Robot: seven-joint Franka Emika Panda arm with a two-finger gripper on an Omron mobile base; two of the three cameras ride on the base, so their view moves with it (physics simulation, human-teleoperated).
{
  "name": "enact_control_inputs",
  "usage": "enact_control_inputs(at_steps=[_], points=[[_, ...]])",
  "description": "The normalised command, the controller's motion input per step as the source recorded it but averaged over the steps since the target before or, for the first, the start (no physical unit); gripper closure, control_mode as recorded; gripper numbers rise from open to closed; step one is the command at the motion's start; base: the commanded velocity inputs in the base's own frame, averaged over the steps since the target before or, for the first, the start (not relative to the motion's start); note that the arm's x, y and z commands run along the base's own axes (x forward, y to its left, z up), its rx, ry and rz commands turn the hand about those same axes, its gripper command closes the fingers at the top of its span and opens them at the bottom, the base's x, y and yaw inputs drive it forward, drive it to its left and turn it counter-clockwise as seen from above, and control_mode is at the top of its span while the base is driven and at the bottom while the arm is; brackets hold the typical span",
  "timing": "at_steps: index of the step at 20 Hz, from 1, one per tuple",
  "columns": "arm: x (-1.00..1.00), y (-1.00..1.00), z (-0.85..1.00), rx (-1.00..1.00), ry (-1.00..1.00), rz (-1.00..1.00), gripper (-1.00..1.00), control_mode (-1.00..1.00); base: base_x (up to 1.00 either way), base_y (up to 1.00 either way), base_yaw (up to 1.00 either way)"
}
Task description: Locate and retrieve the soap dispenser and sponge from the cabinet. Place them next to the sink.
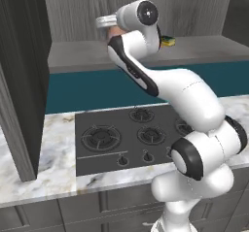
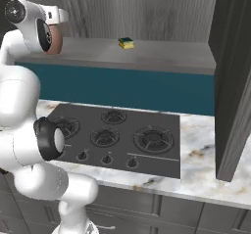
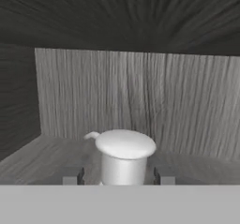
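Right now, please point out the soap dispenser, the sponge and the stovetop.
soap dispenser (image 3: 124, 145): hand view, white pump top.
sponge (image 2: 126, 43): right base view, yellow side under the green layer.
stovetop (image 2: 117, 139): right base view, black surface between burners.

Place: a kitchen in a home.
Stove: a black stovetop (image 1: 129, 140) with round burners and small knobs.
Worktop: a worktop (image 2: 203, 167) that looks like white marble around the stove.
Wall: a blue-green strip (image 2: 122, 88) behind the stove.
Up high: a dark wood cabinet (image 2: 234, 71) with a grey shelf (image 2: 162, 57).
Down low: maybe grey cupboard doors (image 1: 58, 214), partly cut off.
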Motion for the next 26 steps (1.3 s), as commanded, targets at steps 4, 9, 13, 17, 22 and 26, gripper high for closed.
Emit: enact_control_inputs(at_steps=[4,9,13,17,22,26], points=[[-0.86,-0.02,0.0,0.07,-0.23,-0.05,1.0,-1.0,0.0,0.0,0.0],[-0.86,-0.14,0.1,0.11,-0.12,-0.06,1.0,-1.0,0.0,0.0,0.0],[-0.66,-0.21,0.36,0.03,0.0,-0.02,1.0,-1.0,0.0,0.0,0.0],[-0.81,-0.14,0.41,0.0,0.01,0.0,1.0,-1.0,0.0,0.0,0.0],[-0.87,-0.11,0.12,0.0,0.08,0.0,1.0,-1.0,0.0,0.0,0.0],[-0.78,-0.25,-0.17,0.0,0.01,-0.01,1.0,-1.0,0.0,0.0,0.0]])
